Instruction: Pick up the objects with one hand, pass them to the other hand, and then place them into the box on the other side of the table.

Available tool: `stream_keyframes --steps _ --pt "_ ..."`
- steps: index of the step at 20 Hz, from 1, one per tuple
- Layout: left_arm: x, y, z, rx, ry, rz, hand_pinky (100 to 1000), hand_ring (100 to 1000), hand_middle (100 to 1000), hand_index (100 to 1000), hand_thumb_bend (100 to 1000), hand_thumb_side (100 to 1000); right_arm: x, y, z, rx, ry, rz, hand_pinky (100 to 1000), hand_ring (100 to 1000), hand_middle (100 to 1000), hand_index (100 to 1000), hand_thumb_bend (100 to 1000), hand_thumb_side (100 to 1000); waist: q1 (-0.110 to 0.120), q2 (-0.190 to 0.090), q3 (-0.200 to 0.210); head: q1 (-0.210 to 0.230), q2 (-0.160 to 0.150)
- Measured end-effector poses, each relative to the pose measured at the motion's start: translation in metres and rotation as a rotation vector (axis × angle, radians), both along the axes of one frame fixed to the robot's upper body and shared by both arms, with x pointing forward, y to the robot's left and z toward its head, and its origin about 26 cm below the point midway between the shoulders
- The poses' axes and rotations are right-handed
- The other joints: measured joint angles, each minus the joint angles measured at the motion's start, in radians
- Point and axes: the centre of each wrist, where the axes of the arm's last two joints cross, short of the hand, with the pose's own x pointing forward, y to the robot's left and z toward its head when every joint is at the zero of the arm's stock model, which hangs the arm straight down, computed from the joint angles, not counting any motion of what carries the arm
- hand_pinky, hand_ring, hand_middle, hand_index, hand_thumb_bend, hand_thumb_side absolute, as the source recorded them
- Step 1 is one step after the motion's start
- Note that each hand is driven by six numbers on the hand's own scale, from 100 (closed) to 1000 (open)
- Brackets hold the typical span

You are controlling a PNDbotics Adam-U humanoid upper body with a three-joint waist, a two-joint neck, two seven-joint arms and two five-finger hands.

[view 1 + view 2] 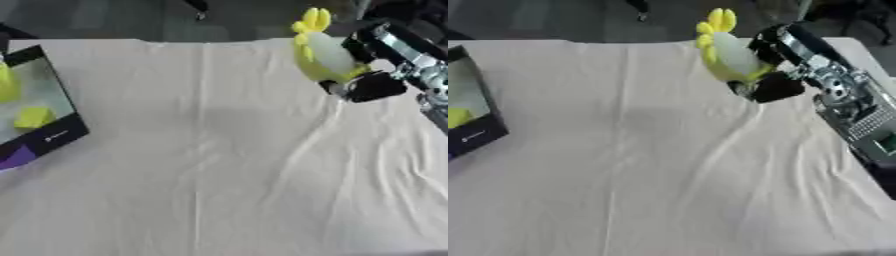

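Note:
A yellow and pale-green soft toy (322,51) with a yellow tuft on top hangs above the far right part of the table. My right hand (372,82) is shut on it, black fingers curled round its right and lower side. The arm (846,100) comes in from the right edge. A dark-rimmed box (52,135) lies at the table's left edge, with a yellow-green block (33,118) and another yellow thing (7,82) inside. My left hand shows in neither view.
A wrinkled white cloth (219,165) covers the whole table. The table's far edge runs along the top, with dark floor beyond it.

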Motion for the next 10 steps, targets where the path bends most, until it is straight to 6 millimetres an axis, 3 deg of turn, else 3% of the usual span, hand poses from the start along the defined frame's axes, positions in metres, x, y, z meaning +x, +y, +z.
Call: stream_keyframes --steps 10 --pt "-0.001 -0.009 0.010 0.014 -0.004 -0.052 839 626 589 692 477 431 0.033 0.032 -0.025 0.170 -0.113 0.041 590 448 395 529 346 100 0.004 0.000 0.013 -0.002 0.000"
